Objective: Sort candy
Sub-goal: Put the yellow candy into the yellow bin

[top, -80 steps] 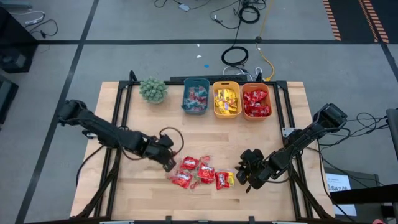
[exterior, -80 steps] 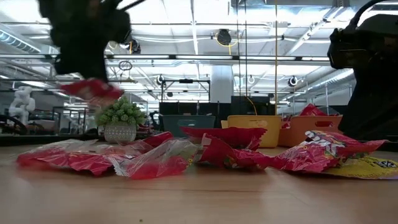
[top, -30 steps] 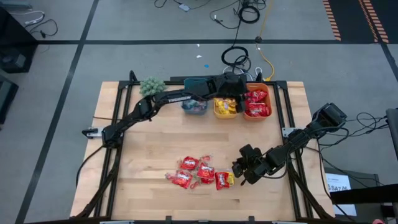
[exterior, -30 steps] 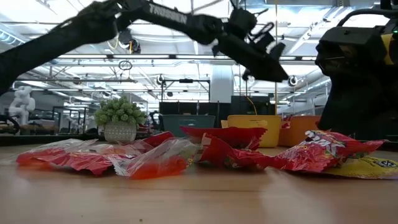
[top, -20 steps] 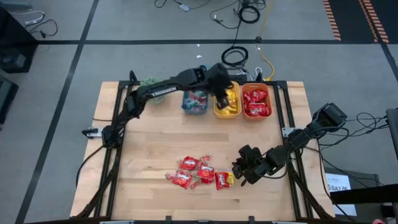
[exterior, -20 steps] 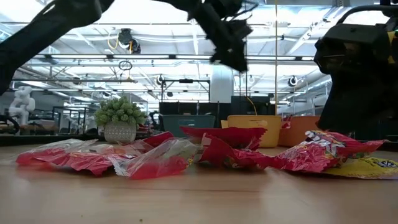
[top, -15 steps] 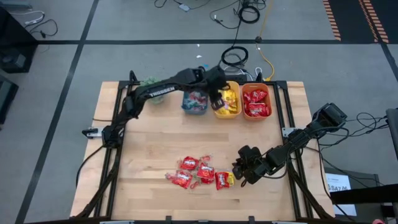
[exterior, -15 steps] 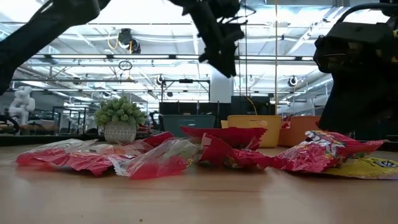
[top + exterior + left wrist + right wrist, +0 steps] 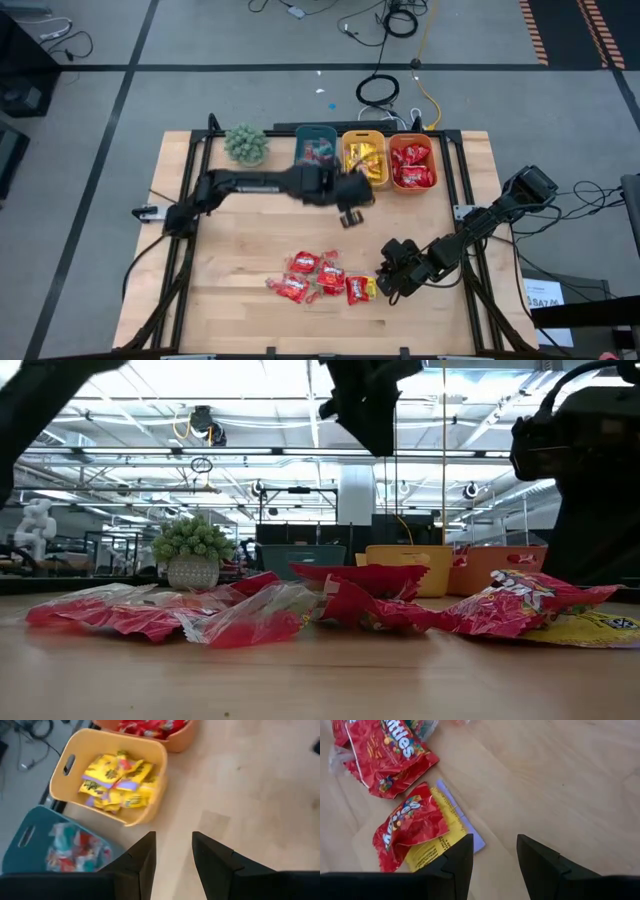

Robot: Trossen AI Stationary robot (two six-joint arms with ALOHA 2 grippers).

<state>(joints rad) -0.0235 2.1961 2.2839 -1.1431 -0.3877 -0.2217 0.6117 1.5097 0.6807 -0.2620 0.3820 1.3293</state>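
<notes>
Near the middle of the wooden surface, toward its near edge, lies a loose pile of candy: about five red packets, possibly more where they overlap, and one yellow packet half tucked under the rightmost red packet. Along the far edge stand three bins in a row: a teal bin with mixed pale pieces, a yellow bin with yellow packets, and an orange bin with red packets; the contents are too heaped to count. One small green plant sits left of the teal bin. The left pincer hangs in the air between the bins and the pile, its fingers parted with a narrow gap and nothing between them. The right pincer sits low just right of the pile, fingers likewise parted and empty, aimed toward the yellow packet. Likely trouble from here: because the yellow packet lies under a red one, a grab there could lift both together and put one in the wrong bin, or only pinch a slippery wrapper edge and drop it. Only the right pincer is by the pile now, but reaching together risks a collision or scattering the packets.
</notes>
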